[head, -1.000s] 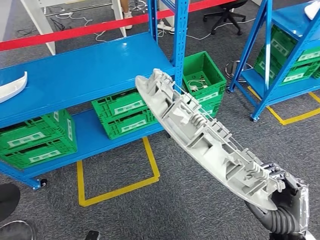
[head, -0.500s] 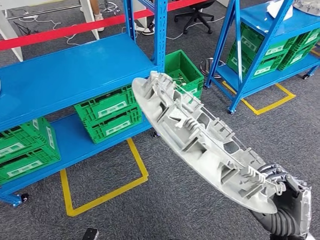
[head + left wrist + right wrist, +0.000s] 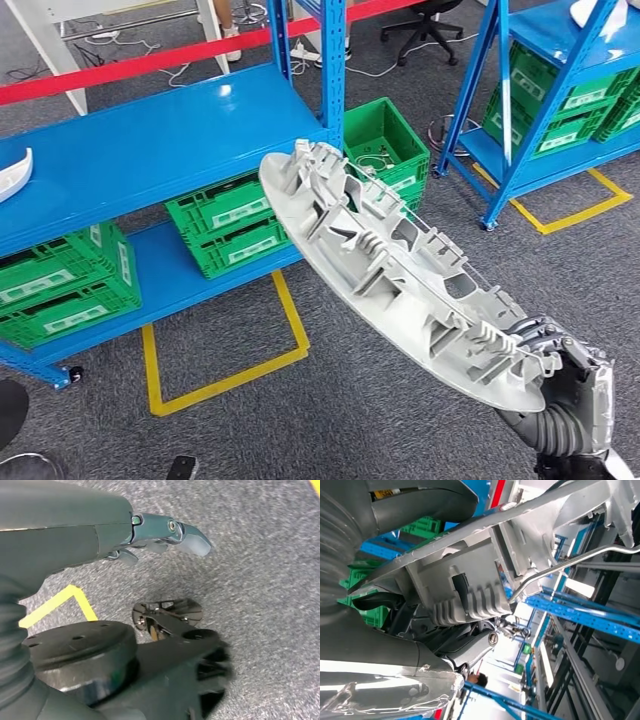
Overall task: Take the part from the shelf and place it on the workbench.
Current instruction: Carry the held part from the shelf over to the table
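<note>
A long grey plastic part with ribs and a thin metal rod slants across the middle of the head view, its far end over the blue shelf's corner. My right hand grips its near end at the lower right. Seen from the right wrist, the same part lies close against my right hand, whose fingers wrap it. My left hand hangs over the grey carpet with its fingers extended and nothing in them.
A blue shelf stands at the left with green crates on its lower level and a white part on top. A second blue rack with crates stands at the right. Yellow floor tape marks the carpet.
The whole view has shifted as the camera turned: first one way, then partly back. The part stays in my right hand at about the same slant.
</note>
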